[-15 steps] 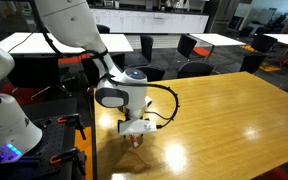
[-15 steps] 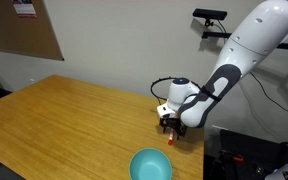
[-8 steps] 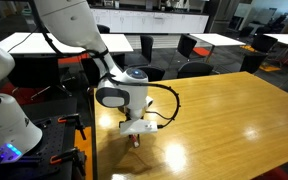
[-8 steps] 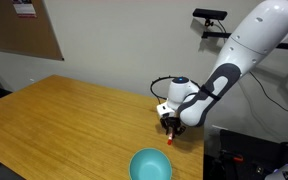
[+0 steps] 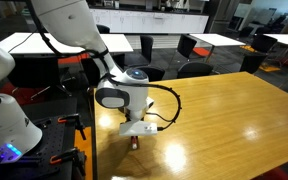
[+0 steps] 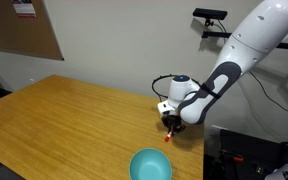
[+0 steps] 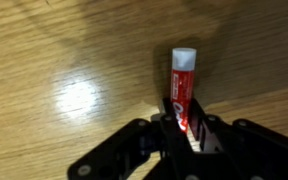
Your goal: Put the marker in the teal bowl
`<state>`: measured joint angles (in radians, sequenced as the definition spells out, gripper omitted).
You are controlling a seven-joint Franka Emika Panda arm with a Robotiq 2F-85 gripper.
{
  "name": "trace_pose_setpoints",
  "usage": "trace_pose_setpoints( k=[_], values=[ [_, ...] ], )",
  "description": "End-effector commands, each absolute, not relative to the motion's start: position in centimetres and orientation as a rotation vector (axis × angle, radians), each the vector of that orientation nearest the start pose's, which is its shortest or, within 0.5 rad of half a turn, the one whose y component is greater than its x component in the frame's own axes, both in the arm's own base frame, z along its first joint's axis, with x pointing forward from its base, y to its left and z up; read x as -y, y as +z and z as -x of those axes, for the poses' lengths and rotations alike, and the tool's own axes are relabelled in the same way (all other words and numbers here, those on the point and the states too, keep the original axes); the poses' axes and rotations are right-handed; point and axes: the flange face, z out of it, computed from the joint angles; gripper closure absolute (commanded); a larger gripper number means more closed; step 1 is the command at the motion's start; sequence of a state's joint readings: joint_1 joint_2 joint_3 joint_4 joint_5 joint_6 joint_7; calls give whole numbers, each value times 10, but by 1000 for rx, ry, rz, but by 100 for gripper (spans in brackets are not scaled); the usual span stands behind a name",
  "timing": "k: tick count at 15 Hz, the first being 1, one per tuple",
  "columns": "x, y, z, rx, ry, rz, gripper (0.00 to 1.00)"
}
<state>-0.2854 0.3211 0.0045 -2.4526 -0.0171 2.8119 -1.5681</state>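
- The marker (image 7: 181,90): a red barrel with a white end. In the wrist view the white end points away from the camera and the red part runs back between the fingers. In both exterior views only a short red and white piece shows, directly under the end effector (image 6: 168,137) (image 5: 135,144).
- The end effector (image 7: 188,135): its two dark fingers are clamped on the marker's red barrel, one on each side. It points down at the worktop (image 6: 64,120). Whether the marker's lower end touches the wood cannot be told.
- The teal bowl (image 6: 134,166): stands upright on the worktop near its front edge in an exterior view, apart from the marker and nearer the camera. Its inside is lighter than its wall, and nothing is seen in it.
- The worktop: light wood with a visible grain, and a bright reflection beside the marker in the wrist view (image 7: 74,95).
- The white arm (image 6: 254,40): bends down from above to the end effector, and a black cable (image 5: 174,100) loops beside the wrist.
- Surroundings: a cork board (image 6: 24,35) hangs on the wall. White tables (image 5: 214,40) and dark chairs (image 5: 189,47) stand beyond the worktop.
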Motion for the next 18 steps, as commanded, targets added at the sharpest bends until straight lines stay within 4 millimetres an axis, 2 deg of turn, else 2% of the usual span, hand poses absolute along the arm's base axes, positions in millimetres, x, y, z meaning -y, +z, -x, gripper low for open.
trace_pose_setpoints(
  k=[1,5,9,13,18],
  values=[
    [139,203,-453,1801,0,2624,95],
    [142,226,-445,1723,3,2698,95],
    [135,253,-440,1707,-5,2742,95],
    [122,278,-440,1744,-4,2766,95],
    [93,303,-441,1817,-8,2765,95]
  ],
)
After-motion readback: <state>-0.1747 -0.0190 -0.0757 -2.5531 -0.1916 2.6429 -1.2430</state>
